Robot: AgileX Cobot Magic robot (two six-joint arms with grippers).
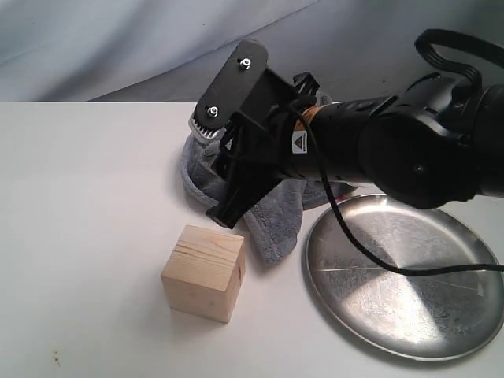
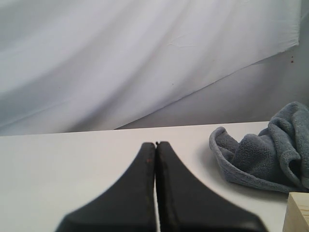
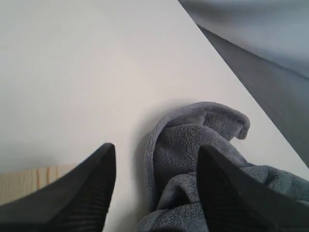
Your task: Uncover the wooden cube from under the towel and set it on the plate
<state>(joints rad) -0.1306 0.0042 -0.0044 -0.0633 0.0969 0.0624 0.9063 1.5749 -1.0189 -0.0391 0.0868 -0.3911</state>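
The wooden cube (image 1: 203, 272) stands uncovered on the white table, left of the plate (image 1: 409, 299); a strip of it shows in the right wrist view (image 3: 29, 183) and a corner in the left wrist view (image 2: 297, 212). The blue-grey towel (image 1: 272, 224) lies crumpled just behind the cube. My right gripper (image 1: 214, 167) hangs over the towel's left part, open; the towel (image 3: 193, 145) lies between and below its spread fingers, which do not pinch it. My left gripper (image 2: 156, 144) is shut and empty, well above the table with the towel (image 2: 251, 159) off to one side.
A pale backdrop cloth (image 1: 118, 47) hangs behind the table. The right arm's black cable (image 1: 354, 244) loops over the plate's far part. The left arm does not show in the exterior view.
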